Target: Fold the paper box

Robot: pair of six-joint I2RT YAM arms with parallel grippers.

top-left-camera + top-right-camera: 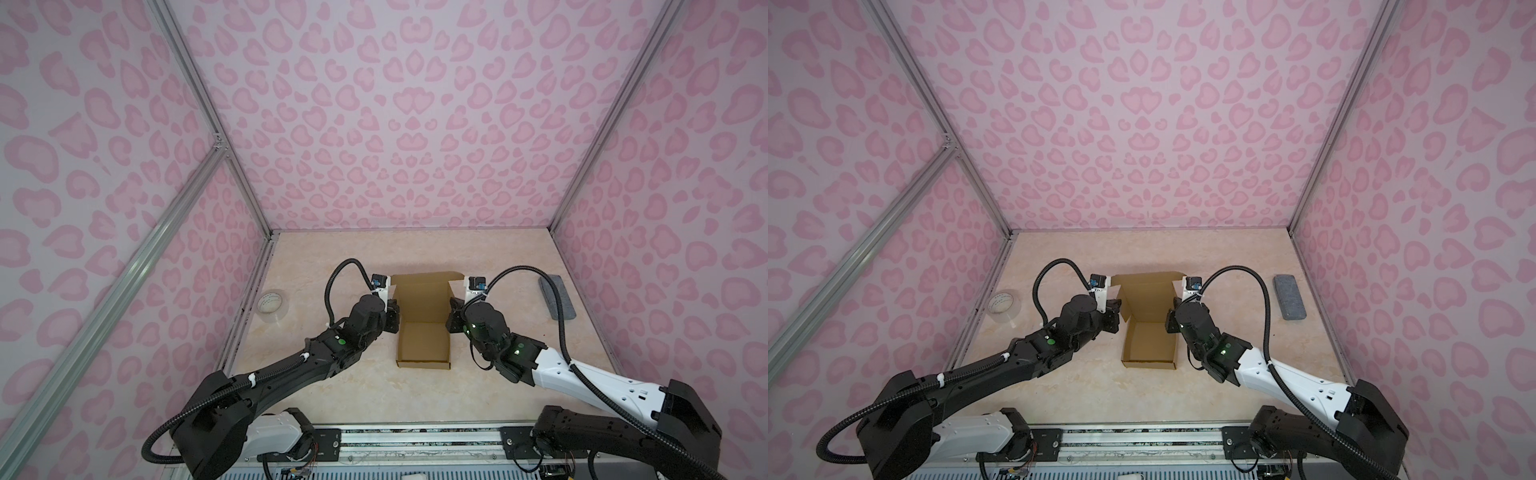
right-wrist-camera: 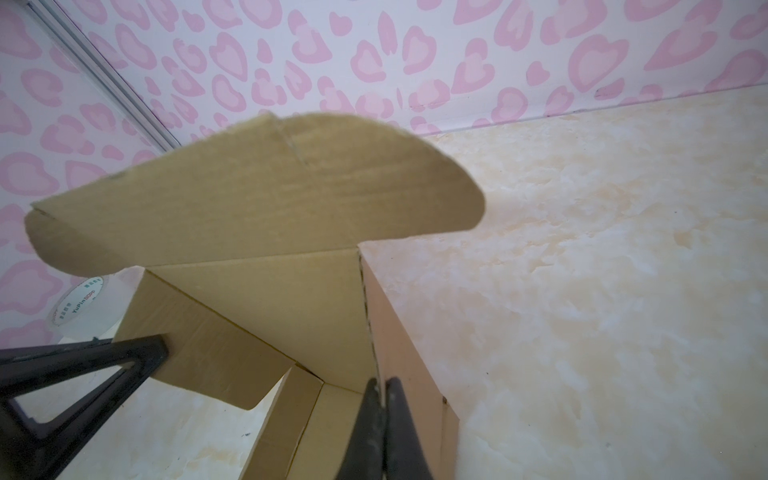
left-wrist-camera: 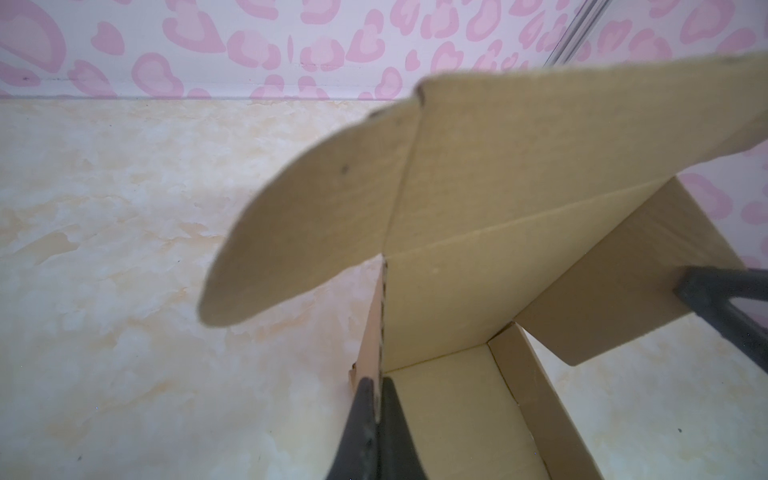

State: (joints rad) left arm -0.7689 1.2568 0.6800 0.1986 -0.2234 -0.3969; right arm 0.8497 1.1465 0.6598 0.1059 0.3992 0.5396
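The paper box (image 1: 423, 341) (image 1: 1148, 344), mid-frame in both top views, is pinched at its side walls by the left jaws and right jaws.

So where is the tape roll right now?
In both top views the tape roll sits at the left edge of the table, left of the left hand.

Found bare bench (image 1: 415, 399) before paper box (image 1: 423, 345); flanks blocked by left end effector (image 3: 377, 386), right end effector (image 2: 381, 386). Logged tape roll (image 1: 271, 305), grey block (image 1: 557, 297) well apart at bench sides.
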